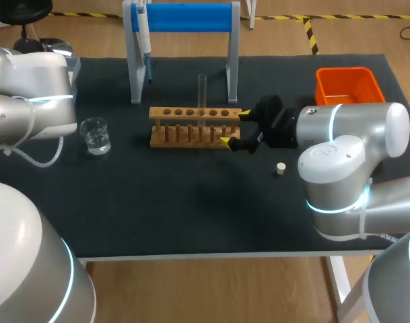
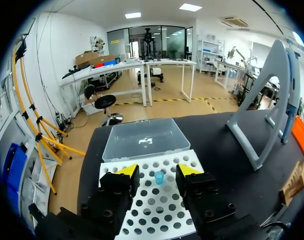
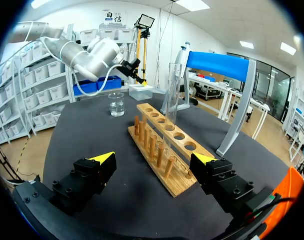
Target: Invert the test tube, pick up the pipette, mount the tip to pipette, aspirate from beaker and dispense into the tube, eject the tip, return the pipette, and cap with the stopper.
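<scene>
one step done, we reckon: test tube (image 1: 202,91) upright in rack (image 1: 191,113). pipette (image 1: 144,44) unpicked at rack's 11 o'clock, stopper (image 1: 281,169) loose at 4 o'clock. both our jaws released, empty.

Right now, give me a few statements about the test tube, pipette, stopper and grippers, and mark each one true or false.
1. The test tube stands upright in the wooden rack. True.
2. The right gripper is shut on the test tube. False: it is open at the rack's end, apart from the tube.
3. The pipette hangs on the stand. True.
4. The stopper is in the tube. False: it lies on the table near the right gripper.
5. The left gripper holds the beaker. False: it is open over the tip rack, and the beaker stands alone on the table.
</scene>
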Robot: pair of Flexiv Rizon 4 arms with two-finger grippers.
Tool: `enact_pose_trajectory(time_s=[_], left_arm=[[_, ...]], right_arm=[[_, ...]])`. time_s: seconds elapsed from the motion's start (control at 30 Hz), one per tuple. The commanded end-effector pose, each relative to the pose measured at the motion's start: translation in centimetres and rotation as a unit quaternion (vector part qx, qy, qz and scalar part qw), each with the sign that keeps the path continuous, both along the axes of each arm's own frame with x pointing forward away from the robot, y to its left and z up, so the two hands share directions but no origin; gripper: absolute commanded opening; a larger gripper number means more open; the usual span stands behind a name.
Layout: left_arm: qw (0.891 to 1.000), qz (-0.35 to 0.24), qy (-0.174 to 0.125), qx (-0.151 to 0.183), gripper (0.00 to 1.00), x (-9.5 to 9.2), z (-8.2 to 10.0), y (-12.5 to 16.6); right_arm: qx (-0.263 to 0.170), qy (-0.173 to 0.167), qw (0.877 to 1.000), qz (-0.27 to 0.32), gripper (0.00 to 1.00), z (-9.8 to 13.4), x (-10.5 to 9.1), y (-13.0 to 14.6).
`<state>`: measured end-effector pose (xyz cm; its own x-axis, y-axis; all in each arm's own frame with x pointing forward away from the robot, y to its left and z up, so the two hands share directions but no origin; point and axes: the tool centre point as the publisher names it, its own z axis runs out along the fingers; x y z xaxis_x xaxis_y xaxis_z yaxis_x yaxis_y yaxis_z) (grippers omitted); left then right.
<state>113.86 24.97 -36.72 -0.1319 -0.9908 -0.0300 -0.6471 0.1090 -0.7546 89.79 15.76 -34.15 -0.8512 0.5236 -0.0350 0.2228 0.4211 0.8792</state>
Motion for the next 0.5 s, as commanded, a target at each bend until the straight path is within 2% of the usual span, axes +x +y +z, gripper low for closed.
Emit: enact_pose_trajectory(time_s=[0.03, 0.5], left_arm=[[1.000, -0.001, 0.001, 0.000, 0.44, 0.24, -0.27, 0.08], [1.000, -0.002, 0.002, 0.004, 0.37, 0.26, -0.35, 0.10]], right_arm=[[0.002, 0.000, 1.000, 0.001, 1.00, -0.05, -0.03, -0.13], [0.002, 0.000, 1.000, 0.001, 1.00, -0.05, -0.03, -0.13]])
